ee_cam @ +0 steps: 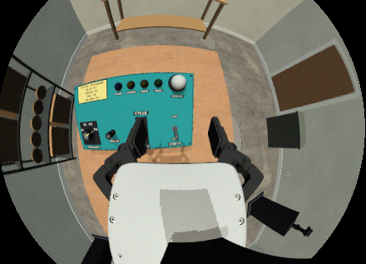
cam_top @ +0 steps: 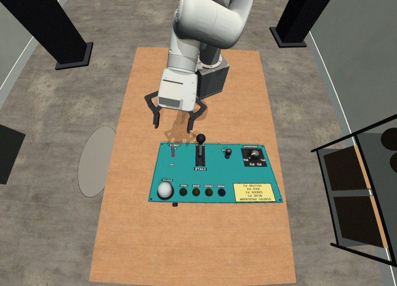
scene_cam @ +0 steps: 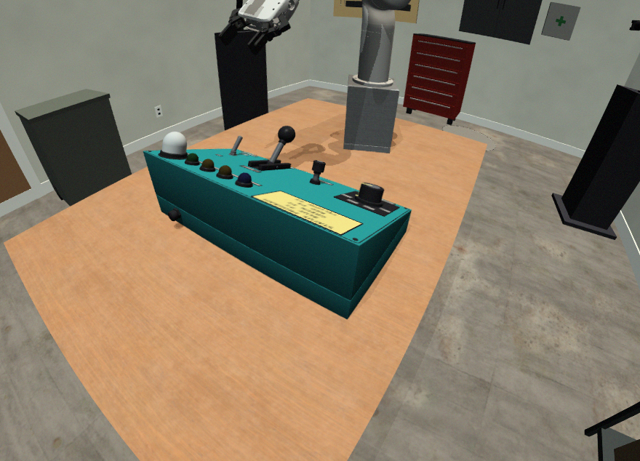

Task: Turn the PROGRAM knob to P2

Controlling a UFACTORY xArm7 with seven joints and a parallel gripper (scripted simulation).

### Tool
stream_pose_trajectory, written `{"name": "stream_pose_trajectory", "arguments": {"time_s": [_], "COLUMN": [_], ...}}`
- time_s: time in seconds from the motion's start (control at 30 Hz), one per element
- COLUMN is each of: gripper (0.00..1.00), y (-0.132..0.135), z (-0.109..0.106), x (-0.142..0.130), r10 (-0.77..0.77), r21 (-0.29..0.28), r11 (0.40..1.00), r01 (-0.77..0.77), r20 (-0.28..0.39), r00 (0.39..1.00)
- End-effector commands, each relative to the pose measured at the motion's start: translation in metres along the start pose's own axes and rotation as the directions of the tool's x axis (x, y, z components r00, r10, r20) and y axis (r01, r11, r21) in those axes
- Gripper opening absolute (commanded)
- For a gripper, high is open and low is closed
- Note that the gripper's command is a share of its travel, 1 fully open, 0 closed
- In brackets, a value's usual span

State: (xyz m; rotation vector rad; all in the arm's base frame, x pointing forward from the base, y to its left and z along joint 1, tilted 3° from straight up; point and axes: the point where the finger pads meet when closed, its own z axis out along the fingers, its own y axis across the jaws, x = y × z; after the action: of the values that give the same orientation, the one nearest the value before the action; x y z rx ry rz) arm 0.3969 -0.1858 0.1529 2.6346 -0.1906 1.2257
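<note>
The teal console (cam_top: 218,180) (scene_cam: 289,239) (ee_cam: 161,110) stands on the wooden table (cam_top: 192,244). Its black PROGRAM knob (cam_top: 253,154) (scene_cam: 371,190) (ee_cam: 89,135) sits at one end of the top, on a black plate marked P1 to P4. A yellow pointer shows on the knob, but I cannot read which mark it points at. My gripper (cam_top: 172,128) (scene_cam: 241,38) (ee_cam: 176,125) is open and empty. It hangs high above the table behind the console, near the CYCLE lever's end and well away from the knob.
The console also carries the black-ball CYCLE lever (cam_top: 200,137) (scene_cam: 286,132), a CHECK toggle (cam_top: 173,151), a small black switch (cam_top: 228,153), a white STATUS dome (cam_top: 165,190) and a row of lamps. The arm's pedestal (cam_top: 213,81) stands behind it, and a shelf rack (cam_top: 352,186) stands off the table.
</note>
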Motion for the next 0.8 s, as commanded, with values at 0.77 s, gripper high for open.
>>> {"name": "stream_pose_trajectory", "arguments": {"time_s": [0.77], "gripper": [1.0], "y": [-0.035], "z": [0.014], "x": [0.013], "r10": [-0.02], "r21": [-0.04], "r11": [0.999], "r01": [0.022], "r20": [0.034], "r00": [0.999]}}
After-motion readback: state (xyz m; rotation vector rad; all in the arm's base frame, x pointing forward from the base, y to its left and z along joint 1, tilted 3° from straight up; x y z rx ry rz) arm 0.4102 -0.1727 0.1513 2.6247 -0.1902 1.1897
